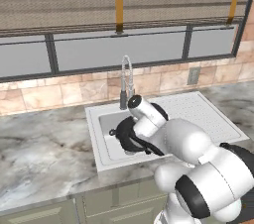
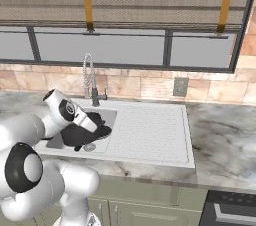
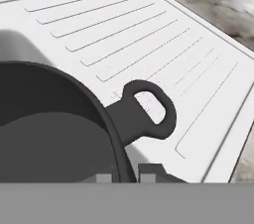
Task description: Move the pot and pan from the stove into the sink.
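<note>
Pincer [image 3: 128, 177] sits at the rim of the pot [image 3: 54, 129], its tips close together on either side of the rim wall: clenched on the pot's edge. From the hand camera the pot's looped side handle [image 3: 149, 111] projects over the ribbed drainboard [image 3: 163, 34].

From the base cameras the pot [image 2: 85, 132] is down in the basin of the sink [image 2: 150, 155], under the arm's wrist, with one small handle [image 1: 113, 132] pointing left. Spring faucet [image 1: 126, 82] stands upright behind the basin. Marble counter [image 1: 44, 153] surrounds the sink. Beyond: tiled backsplash [image 1: 59, 91], then window [image 1: 114, 49].
</note>
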